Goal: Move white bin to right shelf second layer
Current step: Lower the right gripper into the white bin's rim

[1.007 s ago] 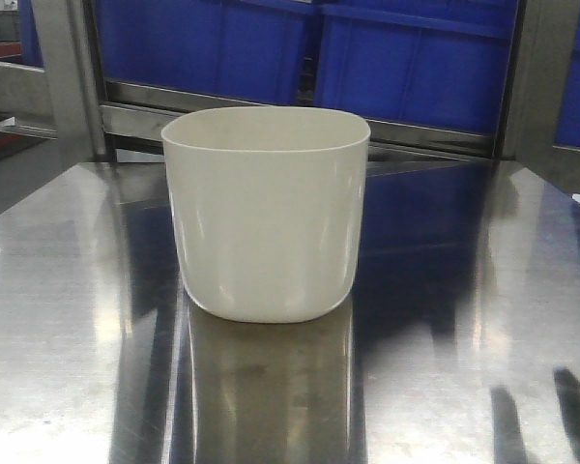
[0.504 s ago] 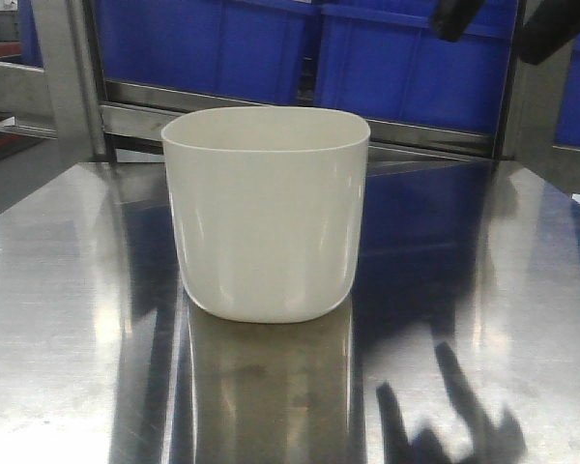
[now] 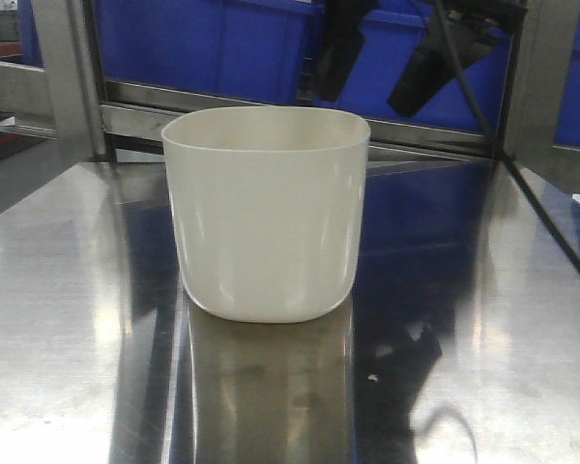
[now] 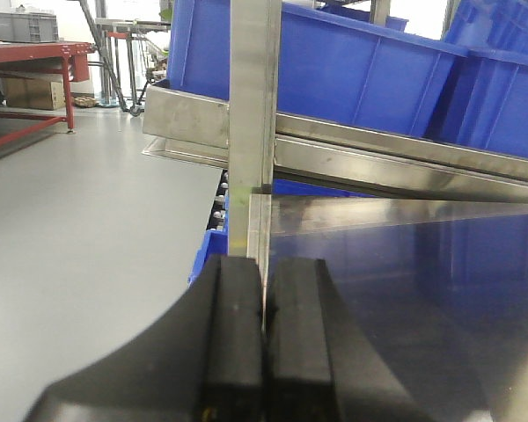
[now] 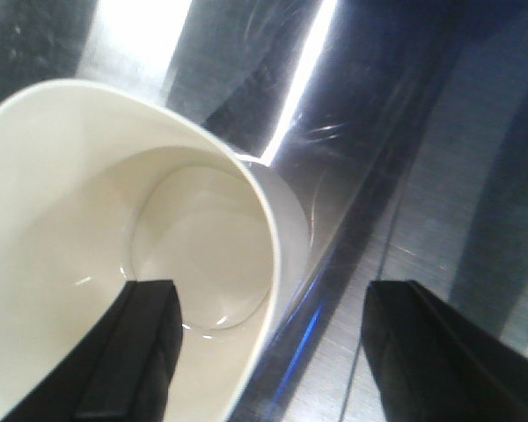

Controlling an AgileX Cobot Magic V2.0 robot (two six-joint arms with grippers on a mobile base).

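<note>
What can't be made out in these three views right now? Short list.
Front view: right gripper cut off above its fingers by the top edge; white bin inside hidden by its own wall.
Right wrist view: finger bases run off the bottom edge, and contact with the bin cannot be told.
Left wrist view: left gripper blocks the lower foreground.
Right shelf second layer: not identifiable in any view; blue crates fill the background.

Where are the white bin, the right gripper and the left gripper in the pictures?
white bin (image 3: 266,217): front-facing view, middle of its front wall.
right gripper (image 5: 273,303): right wrist view, gap between its open fingers, at the bin's rim.
left gripper (image 4: 264,286): left wrist view, seam between its shut fingers.
</note>
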